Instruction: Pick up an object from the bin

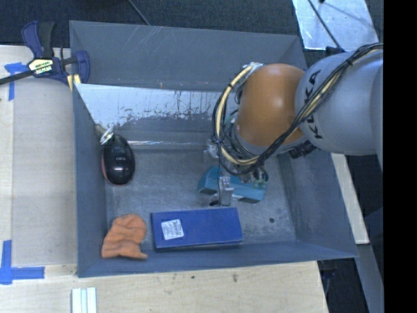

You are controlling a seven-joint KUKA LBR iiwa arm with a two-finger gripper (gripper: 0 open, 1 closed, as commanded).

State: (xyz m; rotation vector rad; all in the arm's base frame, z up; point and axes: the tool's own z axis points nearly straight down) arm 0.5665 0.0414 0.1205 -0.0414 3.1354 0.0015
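Gripper point(225, 191) sits low, directly over a teal plastic object point(251, 190); whether it is open or closed, I cannot tell. Just below it lies a flat dark-blue box point(202, 230).

One camera, high above bin point(182, 51), slightly oblique; arm point(345, 109) from right.

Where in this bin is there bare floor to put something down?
The widest bare floor lies mid-bin, between the black computer mouse on the left, the teal thing under the gripper, and the blue box in front. A smaller patch sits right of the box. The front left is crowded: the orange cloth lump lies close beside the box.
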